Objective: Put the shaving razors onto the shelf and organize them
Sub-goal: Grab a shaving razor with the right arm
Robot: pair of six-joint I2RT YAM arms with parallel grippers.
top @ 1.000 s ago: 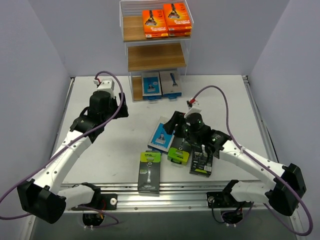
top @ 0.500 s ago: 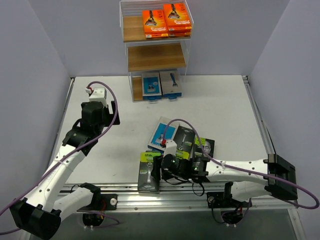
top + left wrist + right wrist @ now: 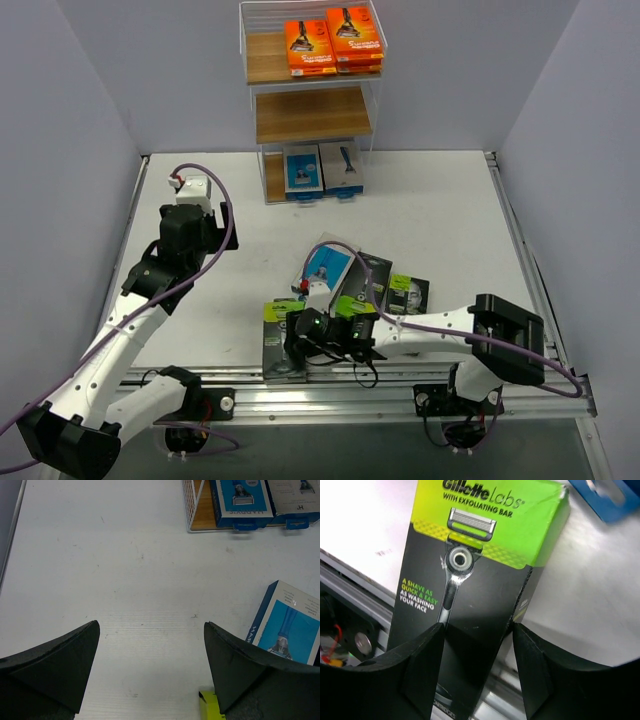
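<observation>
Right gripper [image 3: 477, 627] jaws are part open at the right edge of the black-and-lime razor pack [image 3: 470, 580]; a pinch cannot be told. Left gripper [image 3: 151, 624] is held wide, empty. With an off-centre squeeze, the pack could be skidded off the table edge [image 3: 365, 572].

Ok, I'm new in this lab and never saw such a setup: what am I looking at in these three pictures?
Two robot arms are bolted at the near edge of a table. The wide picture is from a camera above and behind them; the other two are from a camera on each wrist, so the dark wedges are that arm's own fingers. The left claw hangs open over the table, holding nothing. The right claw is at the right side of a green pack of razors by the near edge; whether it grips I cannot tell. A blue pack and more green packs lie nearby. At the back stands the shelf, orange packs on top, blue packs at the bottom.
</observation>
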